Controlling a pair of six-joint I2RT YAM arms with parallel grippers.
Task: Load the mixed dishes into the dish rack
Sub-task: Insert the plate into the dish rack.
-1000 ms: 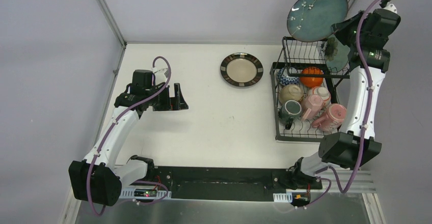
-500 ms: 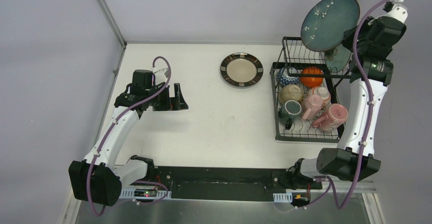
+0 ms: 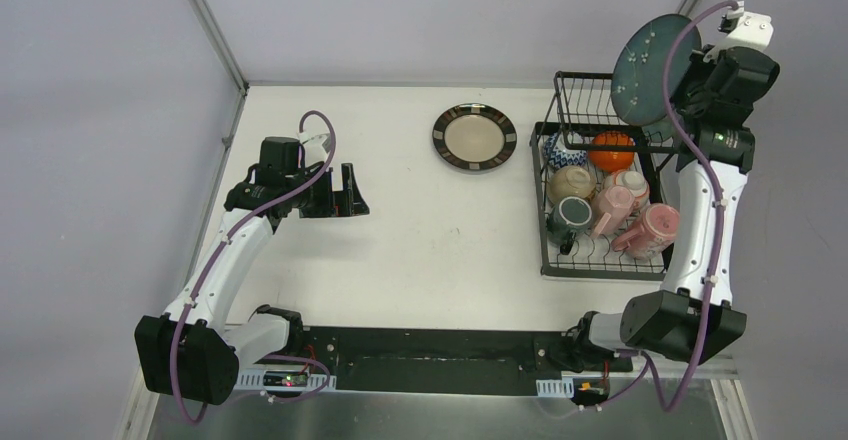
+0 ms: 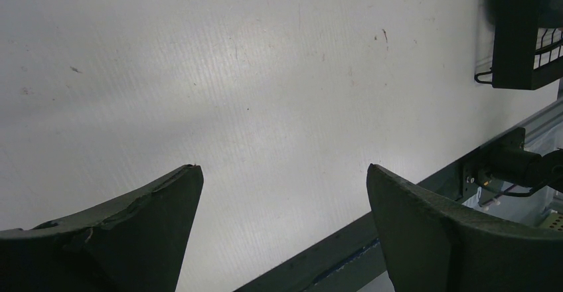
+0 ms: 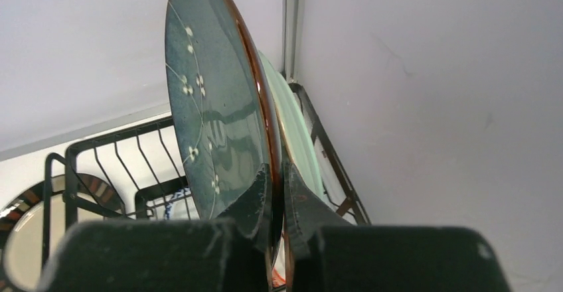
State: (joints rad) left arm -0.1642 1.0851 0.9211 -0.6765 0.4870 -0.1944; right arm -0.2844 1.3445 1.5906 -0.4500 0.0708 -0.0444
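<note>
Clamping teal plate over dish rack, right pincer, mint plate alongside, left pincer released

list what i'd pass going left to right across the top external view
left gripper → dark-rimmed beige plate → dish rack; the dark teal plate in the right gripper overlaps the rack's right end, so it's left unplaced

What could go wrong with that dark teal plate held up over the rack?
1. The right gripper pinches only the rim of the dark teal plate, which stands on edge in the air. It might slip and drop onto the dish rack.
2. The mint green plate stands close behind it, so lowering the teal one could knock the two together.
</note>
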